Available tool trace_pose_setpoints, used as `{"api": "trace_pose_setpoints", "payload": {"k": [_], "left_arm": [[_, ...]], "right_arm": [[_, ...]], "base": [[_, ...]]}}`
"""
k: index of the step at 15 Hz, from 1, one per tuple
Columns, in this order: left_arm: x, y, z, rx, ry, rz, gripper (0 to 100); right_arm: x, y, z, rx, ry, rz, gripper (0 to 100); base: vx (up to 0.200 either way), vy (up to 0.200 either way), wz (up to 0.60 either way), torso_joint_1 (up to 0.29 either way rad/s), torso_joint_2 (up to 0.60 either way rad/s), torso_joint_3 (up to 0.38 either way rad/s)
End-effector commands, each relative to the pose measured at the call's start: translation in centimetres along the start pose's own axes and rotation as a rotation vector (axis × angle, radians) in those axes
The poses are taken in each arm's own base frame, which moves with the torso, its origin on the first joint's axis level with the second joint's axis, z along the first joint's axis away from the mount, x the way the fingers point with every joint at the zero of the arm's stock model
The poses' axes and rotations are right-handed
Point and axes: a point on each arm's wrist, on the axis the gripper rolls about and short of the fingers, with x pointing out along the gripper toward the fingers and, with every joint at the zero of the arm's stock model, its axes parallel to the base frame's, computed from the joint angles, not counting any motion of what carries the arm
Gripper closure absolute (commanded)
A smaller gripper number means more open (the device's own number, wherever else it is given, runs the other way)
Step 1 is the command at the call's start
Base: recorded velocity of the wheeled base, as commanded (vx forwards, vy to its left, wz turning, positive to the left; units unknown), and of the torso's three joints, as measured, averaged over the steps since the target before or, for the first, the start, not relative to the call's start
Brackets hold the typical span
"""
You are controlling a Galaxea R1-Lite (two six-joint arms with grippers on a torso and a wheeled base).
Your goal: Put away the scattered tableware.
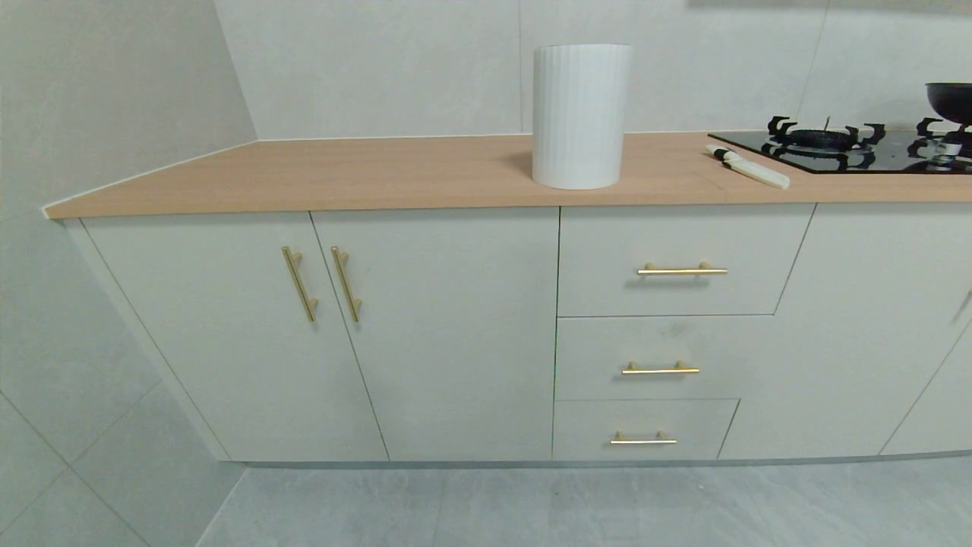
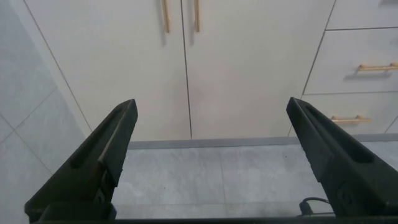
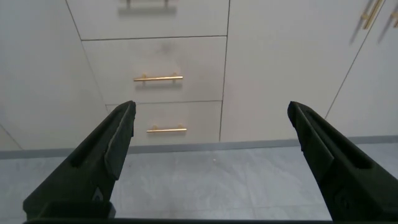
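Note:
A knife (image 1: 748, 167) with a cream handle and a dark collar lies flat on the wooden countertop (image 1: 342, 171), just left of the black gas hob (image 1: 850, 148). A tall white ribbed cylinder holder (image 1: 581, 114) stands upright on the counter, left of the knife. My left gripper (image 2: 211, 112) is open, held low above the floor and facing the double cabinet doors (image 2: 186, 62). My right gripper (image 3: 211, 112) is also open, held low in front of the lower drawers (image 3: 158, 68). Neither holds anything.
Below the counter are two cabinet doors (image 1: 326, 327) with gold bar handles and a stack of three drawers (image 1: 668, 334) with gold handles, all closed. A dark pan (image 1: 949, 99) sits on the hob at the far right. A wall (image 1: 91, 114) closes the left side.

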Motion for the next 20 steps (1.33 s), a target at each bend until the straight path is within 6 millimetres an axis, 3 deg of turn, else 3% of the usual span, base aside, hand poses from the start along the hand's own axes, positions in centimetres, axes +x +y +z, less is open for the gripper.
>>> {"api": "trace_pose_setpoints", "payload": {"k": [1, 8, 20], "left_arm": [[0.0, 0.0, 0.0, 0.001, 0.0, 0.0, 0], [0.0, 0.0, 0.0, 0.002, 0.0, 0.0, 0], [0.0, 0.0, 0.0, -0.001, 0.0, 0.0, 0]], "right_arm": [[0.02, 0.0, -0.04, 0.001, 0.007, 0.001, 0], [0.02, 0.0, -0.04, 0.001, 0.007, 0.001, 0], [0.02, 0.0, -0.04, 0.001, 0.007, 0.001, 0]], "base": [[0.0, 0.0, 0.0, 0.0, 0.0, 0.0], [0.0, 0.0, 0.0, 0.0, 0.0, 0.0], [0.2, 0.0, 0.0, 0.003, 0.0, 0.004]]}}
